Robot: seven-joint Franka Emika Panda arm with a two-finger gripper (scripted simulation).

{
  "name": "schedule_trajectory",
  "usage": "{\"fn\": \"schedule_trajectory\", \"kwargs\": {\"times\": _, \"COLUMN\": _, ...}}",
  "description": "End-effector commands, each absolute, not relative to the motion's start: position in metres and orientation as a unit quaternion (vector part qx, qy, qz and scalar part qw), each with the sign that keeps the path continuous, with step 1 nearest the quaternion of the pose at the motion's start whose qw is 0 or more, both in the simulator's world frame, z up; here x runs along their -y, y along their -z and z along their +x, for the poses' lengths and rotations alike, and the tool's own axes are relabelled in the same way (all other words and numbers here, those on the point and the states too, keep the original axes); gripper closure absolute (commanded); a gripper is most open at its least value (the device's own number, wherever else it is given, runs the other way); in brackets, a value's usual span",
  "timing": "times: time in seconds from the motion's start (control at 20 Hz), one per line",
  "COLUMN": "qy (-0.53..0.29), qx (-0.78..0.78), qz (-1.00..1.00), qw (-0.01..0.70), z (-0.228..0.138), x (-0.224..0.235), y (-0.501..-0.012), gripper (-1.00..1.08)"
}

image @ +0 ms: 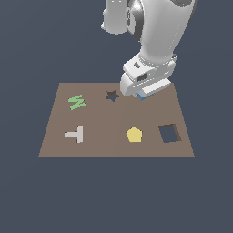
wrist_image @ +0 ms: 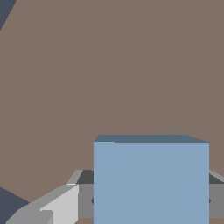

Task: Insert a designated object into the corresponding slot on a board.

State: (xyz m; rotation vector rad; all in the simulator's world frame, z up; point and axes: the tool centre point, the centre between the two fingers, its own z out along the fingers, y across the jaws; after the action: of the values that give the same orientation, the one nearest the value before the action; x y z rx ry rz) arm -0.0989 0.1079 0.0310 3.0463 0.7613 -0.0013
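Note:
The light-blue square block (image: 143,96) peeks out under my gripper (image: 144,92) at the back right of the brown board (image: 100,148). In the wrist view the block (wrist_image: 151,179) fills the space between my fingers (wrist_image: 61,205), which press against its sides, and the gripper (wrist_image: 151,199) is shut on it. Bare board (wrist_image: 109,65) lies below the block. The slot (image: 169,133), a dark square cut-out with a brown inner wall, is at the board's front right, nearer the camera than the gripper.
On the board are a green zigzag piece (image: 76,101), a grey T piece (image: 75,134), a yellow pentagon piece (image: 134,134) and a dark star-shaped cut-out (image: 112,95) just to the exterior view's left of the gripper.

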Motion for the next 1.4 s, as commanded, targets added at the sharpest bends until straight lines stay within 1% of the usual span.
{"fn": "schedule_trajectory", "kwargs": {"times": 0.0, "qy": 0.000, "qx": -0.228, "qz": 0.974, "qw": 0.000, "z": -0.098, "x": -0.113, "y": -0.031, "gripper": 1.08}}
{"fn": "schedule_trajectory", "kwargs": {"times": 0.35, "qy": 0.000, "qx": -0.161, "qz": 0.987, "qw": 0.000, "z": -0.094, "x": -0.129, "y": -0.032, "gripper": 1.08}}
{"fn": "schedule_trajectory", "kwargs": {"times": 0.7, "qy": 0.000, "qx": -0.060, "qz": 0.998, "qw": 0.000, "z": -0.084, "x": -0.150, "y": -0.033, "gripper": 1.08}}
{"fn": "schedule_trajectory", "kwargs": {"times": 1.35, "qy": 0.000, "qx": 0.185, "qz": 0.983, "qw": 0.000, "z": -0.044, "x": -0.190, "y": -0.036, "gripper": 1.08}}
